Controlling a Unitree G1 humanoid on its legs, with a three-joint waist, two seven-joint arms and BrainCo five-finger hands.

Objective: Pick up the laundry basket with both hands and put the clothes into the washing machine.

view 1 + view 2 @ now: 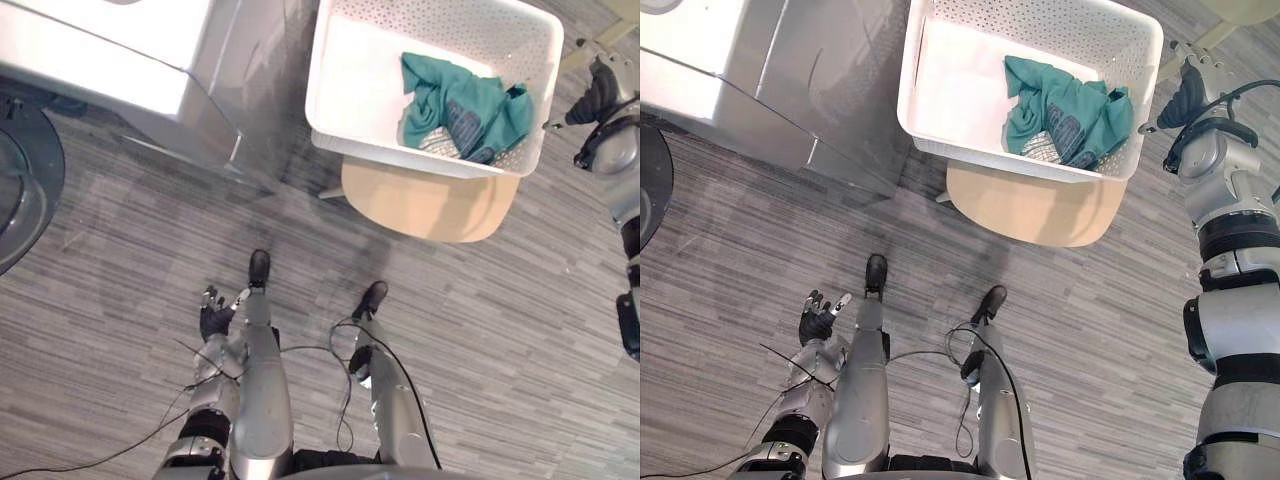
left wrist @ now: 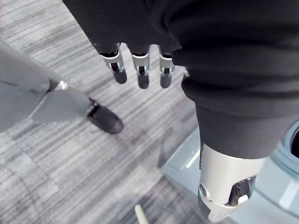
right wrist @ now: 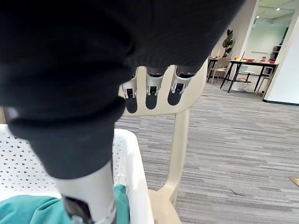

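Grey plank-patterned floor (image 1: 120, 260) runs under everything. The silver-grey washing machine (image 1: 130, 60) stands ahead on the robot's left. A dark round shape (image 1: 20, 190) sits well above the floor just off its corner; whether it is the machine's door cannot be told.

The laundry basket (image 1: 360, 80) is to the right of the machine, resting on the seat of a beige plastic chair (image 1: 430, 205), well apart from the machine's front. It is a white rectangular tub with rounded corners. Its walls are pierced with rows of small holes and its bottom is smooth and pale. Neither hand is on it.

The clothes (image 1: 465, 110) lie bunched in the basket's right half, against the near right corner. On top is a crumpled teal garment with a darker patch of print, too small to read. A grey-speckled piece (image 1: 440, 145) pokes out beneath it.

The right hand (image 1: 1188, 95) is raised just beside the basket's right wall, at the chair's back; contact with the rim cannot be made out. Its fingers (image 3: 148, 95) hang loosely straight and hold nothing.

The left hand (image 1: 818, 318) hangs low by the robot's left side, well apart from the basket, with its fingers (image 2: 140, 77) spread and relaxed, empty.
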